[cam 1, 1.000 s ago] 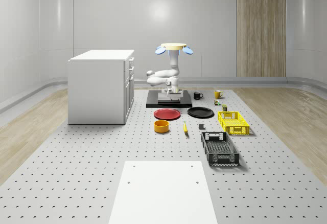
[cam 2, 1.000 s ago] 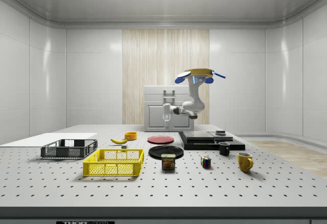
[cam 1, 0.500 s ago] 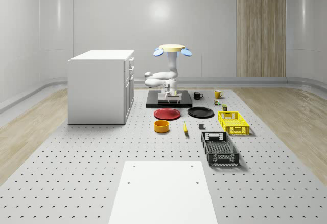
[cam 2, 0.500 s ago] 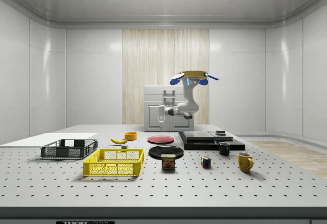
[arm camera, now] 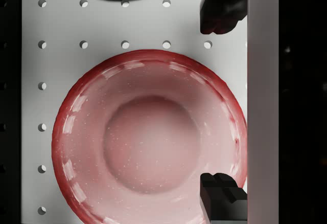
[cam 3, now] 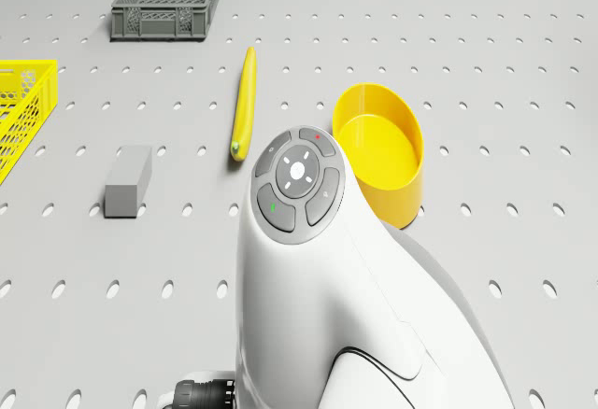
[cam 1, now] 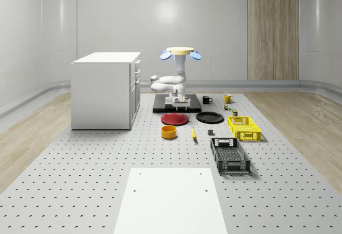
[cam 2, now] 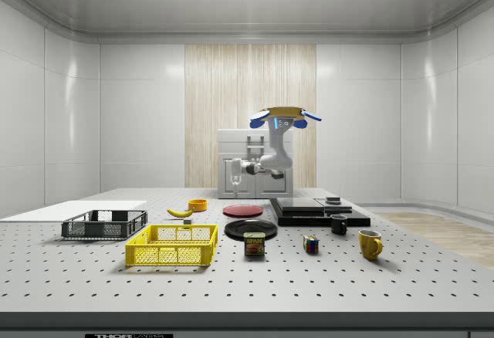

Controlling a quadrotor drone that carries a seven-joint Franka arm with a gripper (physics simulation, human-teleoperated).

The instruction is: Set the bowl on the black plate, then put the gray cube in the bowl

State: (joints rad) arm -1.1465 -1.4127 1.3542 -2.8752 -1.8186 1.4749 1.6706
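Aloft above the red plate, gripper apart

Overhead at the whole-scene view's centre, the drone [cam 1: 181,52] hovers over the table [cam 1: 80,170], its gripper [cam 1: 180,104] hanging above the red plate [cam 1: 175,119]. The wrist view shows two dark fingertips [arm camera: 220,10] spread wide apart over that plate, holding nothing. The yellow bowl [cam 1: 169,132] sits on the table just below the red plate in the frame; the black plate [cam 1: 209,117] lies to the right, and the gray cube [cam 1: 211,133] rests lower right, beside the banana [cam 1: 193,133].

Bare table [cam 3: 523,82] flanks the bowl [cam 3: 378,152]; banana [cam 3: 244,101] lies beside it.
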